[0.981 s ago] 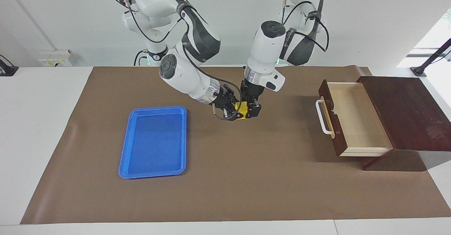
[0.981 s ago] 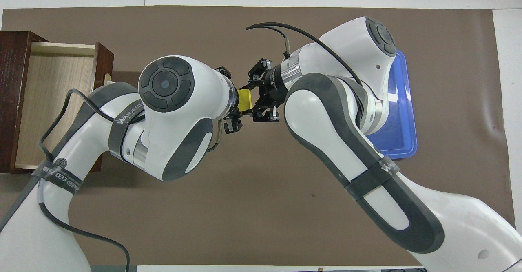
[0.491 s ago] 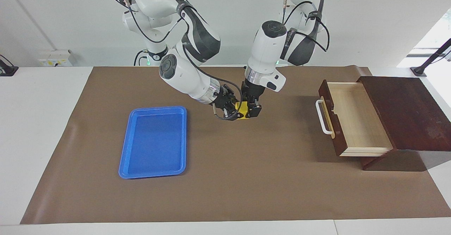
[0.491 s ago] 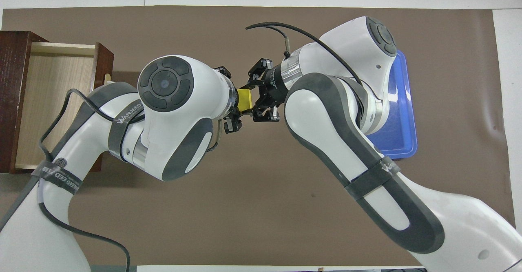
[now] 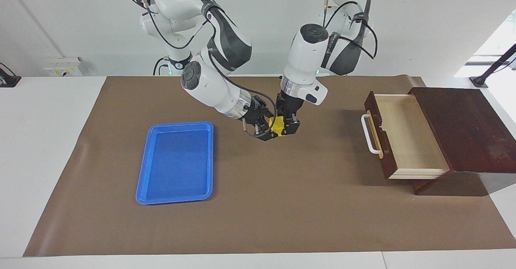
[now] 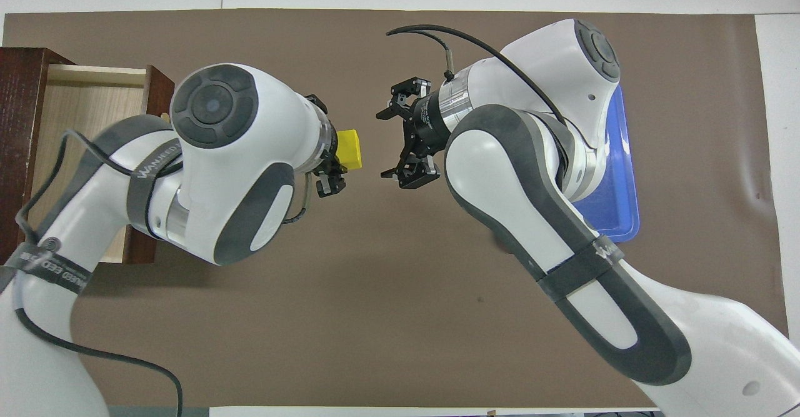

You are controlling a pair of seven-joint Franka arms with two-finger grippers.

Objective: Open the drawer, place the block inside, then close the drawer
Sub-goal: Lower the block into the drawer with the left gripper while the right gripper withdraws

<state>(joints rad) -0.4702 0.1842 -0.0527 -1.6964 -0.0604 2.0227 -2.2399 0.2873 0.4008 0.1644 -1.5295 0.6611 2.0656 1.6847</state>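
Observation:
The yellow block [image 5: 277, 125] [image 6: 349, 149] hangs above the brown mat, near the middle of the table. My left gripper [image 5: 283, 126] [image 6: 340, 151] is shut on it from above. My right gripper [image 5: 264, 131] [image 6: 383, 145] is open and empty beside the block, toward the right arm's end, with a small gap between them in the overhead view. The drawer [image 5: 407, 136] [image 6: 81, 129] stands pulled out of its dark wooden box [image 5: 463, 128] at the left arm's end. Its pale inside is empty and its white handle [image 5: 367, 134] points at the table's middle.
A flat blue tray [image 5: 176, 162] [image 6: 619, 173] lies empty at the right arm's end; my right arm partly covers it in the overhead view. The brown mat [image 5: 282, 204] covers most of the table.
My right gripper has opened off the block and drawn back toward the tray. My left gripper has taken the block and has shifted toward the drawer's end.

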